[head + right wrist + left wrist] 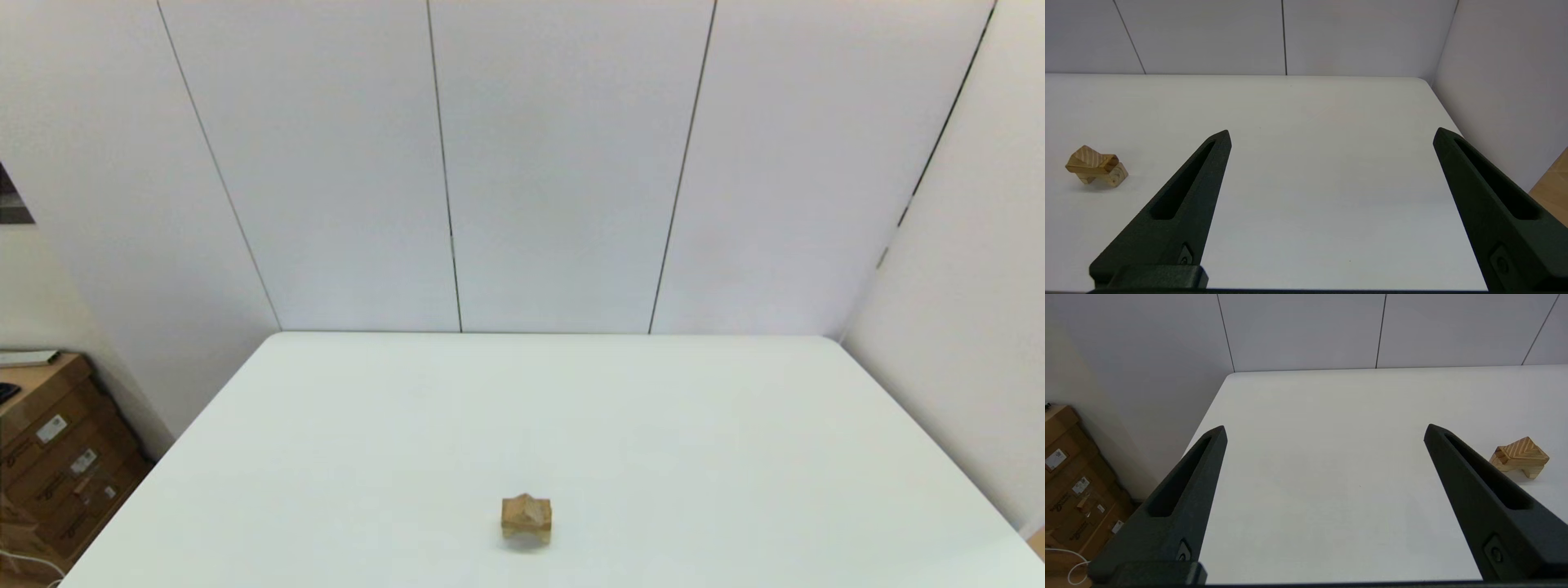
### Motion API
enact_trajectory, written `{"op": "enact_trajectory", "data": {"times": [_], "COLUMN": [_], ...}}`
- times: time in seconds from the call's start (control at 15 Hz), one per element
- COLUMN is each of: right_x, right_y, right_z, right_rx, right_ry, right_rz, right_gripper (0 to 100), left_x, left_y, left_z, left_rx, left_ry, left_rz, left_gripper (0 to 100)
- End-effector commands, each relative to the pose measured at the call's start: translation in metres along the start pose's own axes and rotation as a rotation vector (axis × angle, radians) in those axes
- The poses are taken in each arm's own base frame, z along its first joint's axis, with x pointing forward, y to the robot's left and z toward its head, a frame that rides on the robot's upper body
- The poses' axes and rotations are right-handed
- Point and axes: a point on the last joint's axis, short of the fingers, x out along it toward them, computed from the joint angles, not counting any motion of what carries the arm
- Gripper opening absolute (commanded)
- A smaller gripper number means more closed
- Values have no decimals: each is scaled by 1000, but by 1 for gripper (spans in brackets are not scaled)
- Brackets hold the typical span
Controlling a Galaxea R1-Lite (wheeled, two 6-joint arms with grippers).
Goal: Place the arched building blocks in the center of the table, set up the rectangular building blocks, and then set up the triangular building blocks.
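The white worktop (pixel 653 425) spread wide under white wall panels, with cardboard boxes (pixel 57 465) beside its left edge. Both arms sat parked at the near edge, out of the head view. The left gripper (pixel 1325 433) hung over bare worktop with its fingers (pixel 1188 486) spread wide apart, holding nothing — the right gripper (pixel 1331 136) matched it, fingers (pixel 1184 192) equally wide and empty. Between the two, near the front middle of the worktop, the three blocks stood stacked as one small pile: the arch (pixel 1531 470) at the bottom, the slab (pixel 1521 458) lying across it, and the triangle (pixel 1523 447) — peak up — on top.
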Motion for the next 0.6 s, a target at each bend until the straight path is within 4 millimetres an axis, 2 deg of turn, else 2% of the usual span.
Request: {"op": "enact_trajectory", "data": {"times": [0.07,0.6], "right_x": [0,0], "right_y": [0,0], "right_z": [0,0], "right_rx": [-2,0], "right_ry": [-3,0], "right_rz": [2,0], "right_gripper": [100,100], "left_x": [0,0], "left_y": [0,0], "left_z": [0,0], "left_rx": [0,0], "left_ry": [2,2], "left_rz": [0,0], "left_gripper": [100,100]}}
